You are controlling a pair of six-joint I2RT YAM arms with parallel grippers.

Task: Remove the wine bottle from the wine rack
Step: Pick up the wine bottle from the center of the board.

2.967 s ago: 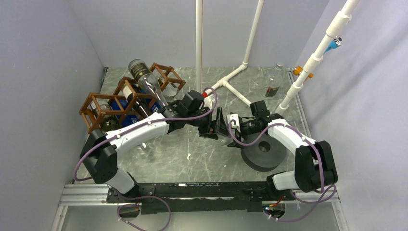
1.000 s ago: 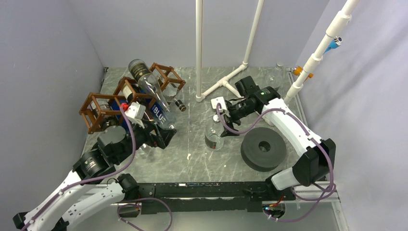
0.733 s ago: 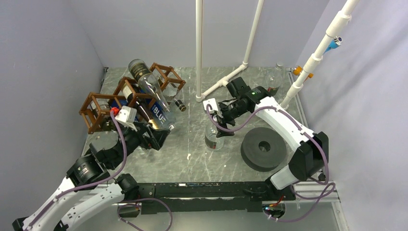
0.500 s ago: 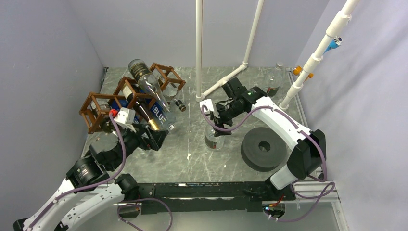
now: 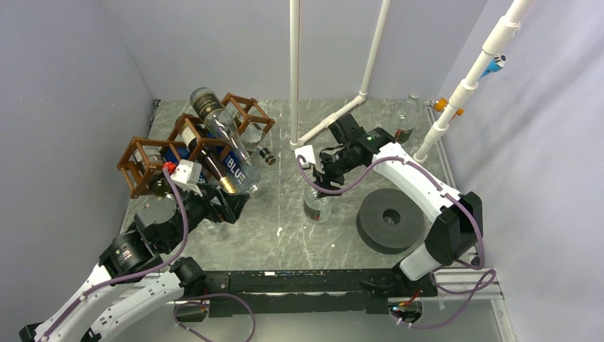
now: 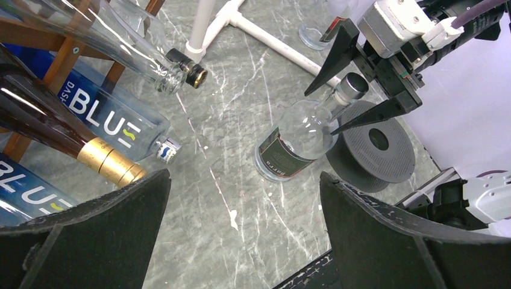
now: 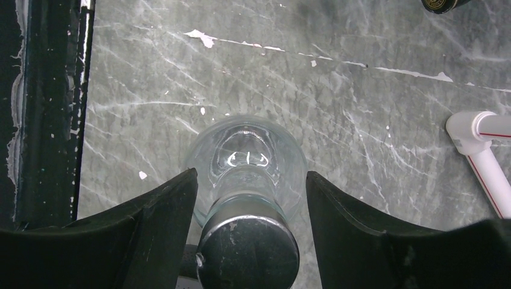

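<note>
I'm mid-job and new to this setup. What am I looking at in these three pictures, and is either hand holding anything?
Two white robot arms stand at the near edge of the grey table. The wide picture looks down from above; the other two come from a camera on each wrist. On the table are a wooden wine rack holding bottles, a clear bottle standing upright, a black disc and white pipes. The left hand is open near the rack and holds nothing. The right hand straddles the clear bottle from above, jaws apart; no firm grip shows.
</note>
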